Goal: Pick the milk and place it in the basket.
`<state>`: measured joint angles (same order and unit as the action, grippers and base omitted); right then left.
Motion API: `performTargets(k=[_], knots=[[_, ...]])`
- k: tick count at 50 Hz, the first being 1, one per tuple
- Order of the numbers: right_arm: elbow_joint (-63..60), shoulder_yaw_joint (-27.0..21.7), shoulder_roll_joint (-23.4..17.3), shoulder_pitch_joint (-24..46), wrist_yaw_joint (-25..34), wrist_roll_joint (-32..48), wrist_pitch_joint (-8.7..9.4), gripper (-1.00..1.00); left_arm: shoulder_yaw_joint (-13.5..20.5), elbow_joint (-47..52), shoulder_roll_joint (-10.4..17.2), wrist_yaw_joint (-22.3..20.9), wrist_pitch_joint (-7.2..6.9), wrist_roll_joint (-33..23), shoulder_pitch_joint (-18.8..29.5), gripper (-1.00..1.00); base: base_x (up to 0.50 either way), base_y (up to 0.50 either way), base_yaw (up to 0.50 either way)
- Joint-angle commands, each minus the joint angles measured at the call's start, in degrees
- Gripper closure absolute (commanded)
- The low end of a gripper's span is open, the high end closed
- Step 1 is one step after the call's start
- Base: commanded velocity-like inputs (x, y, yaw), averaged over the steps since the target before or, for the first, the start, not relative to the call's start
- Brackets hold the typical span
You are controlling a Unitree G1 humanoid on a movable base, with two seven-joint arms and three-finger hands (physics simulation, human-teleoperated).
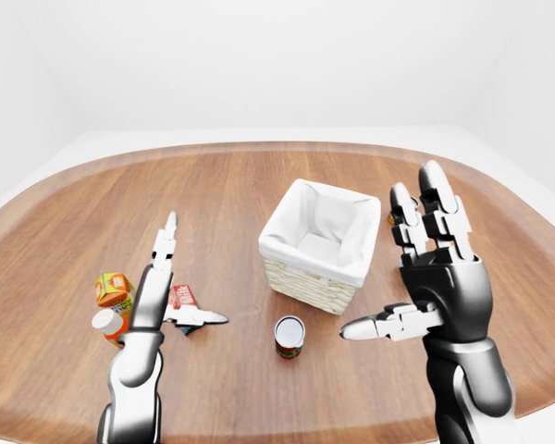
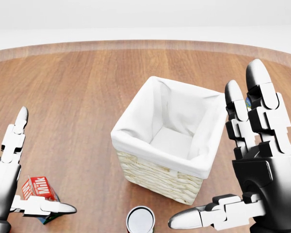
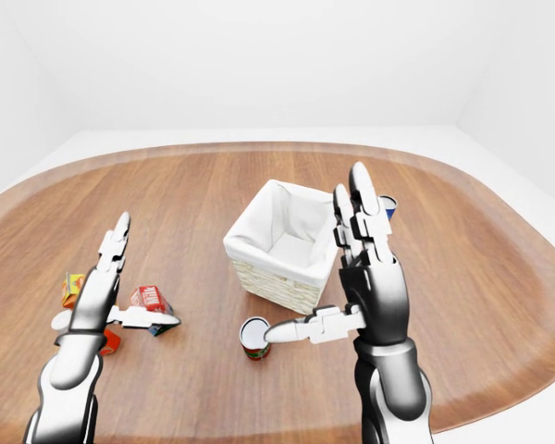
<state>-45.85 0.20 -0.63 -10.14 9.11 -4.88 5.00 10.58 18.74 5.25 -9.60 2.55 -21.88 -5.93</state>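
Looking left to right in your head view, your left hand [image 2: 9, 179] is spread open just beside the red milk carton [image 2: 39, 188] (not gripping it), the white-lined basket [image 2: 170, 137] sits mid-table, and your right hand [image 2: 254, 165] is raised, fingers splayed.

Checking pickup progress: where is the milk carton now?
In the head view's lower left, the milk carton sits on the table beside the open left hand, left of the basket.
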Motion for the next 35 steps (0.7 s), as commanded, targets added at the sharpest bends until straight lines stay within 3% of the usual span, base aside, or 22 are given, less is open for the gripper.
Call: performTargets(k=[1,12,20,25,35], knots=[[0.3,-0.2,0.0,0.2,-0.1,-0.2,0.00,-1.00,2.5,-2.0,0.5,-4.1,2.45,-4.2,-1.8,-1.00,0.00,0.00,0.00],[-0.2,-0.3,0.0,0.1,0.0,-0.7,0.00,-1.00,4.5,-5.8,1.6,-3.6,2.45,-4.8,0.0,-1.00,0.00,0.00,0.00],[0.0,-0.3,0.0,0.2,0.0,-0.7,0.00,-1.00,5.3,-14.3,3.8,-0.4,2.45,-4.1,3.4,-1.00,0.00,0.00,0.00],[-0.4,-0.4,0.0,0.3,0.0,-0.8,0.00,-1.00,5.4,-19.8,5.5,1.9,2.45,-3.5,5.3,-1.00,0.00,0.00,0.00],[-0.5,-0.5,0.1,0.3,-0.2,-0.9,0.00,-1.00,4.7,-22.1,6.1,3.0,2.45,-3.1,6.2,-1.00,0.00,0.00,0.00]])
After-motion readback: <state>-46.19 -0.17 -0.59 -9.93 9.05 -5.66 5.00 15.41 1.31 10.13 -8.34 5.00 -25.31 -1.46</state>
